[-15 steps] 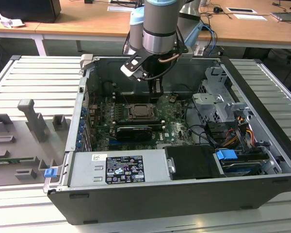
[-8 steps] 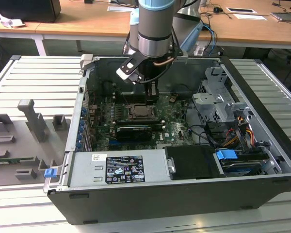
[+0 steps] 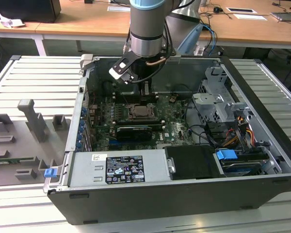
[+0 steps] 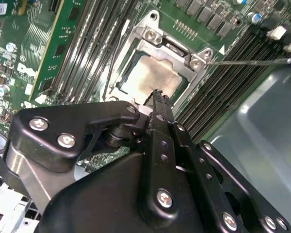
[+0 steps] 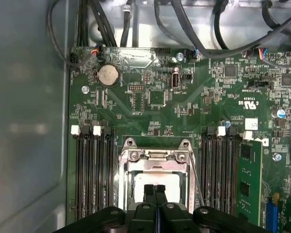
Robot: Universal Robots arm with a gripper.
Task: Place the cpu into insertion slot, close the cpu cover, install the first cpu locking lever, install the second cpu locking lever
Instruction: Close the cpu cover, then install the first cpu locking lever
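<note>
The jaws of the gripper (image 5: 154, 190) are being pressed together, with nothing seen between them, and are being held over the cpu (image 5: 172, 180); whether it is being touched cannot be told. The cpu is being shown seated in the insertion slot (image 3: 137, 113), its silver top framed by the cpu cover (image 5: 155, 155) lying down over it. A thin locking lever (image 4: 247, 61) is being seen reaching from the cover's corner across the memory slots (image 4: 233, 85). The open computer case (image 3: 184, 194) is being carried by the ribbed worktop (image 3: 19, 77).
</note>
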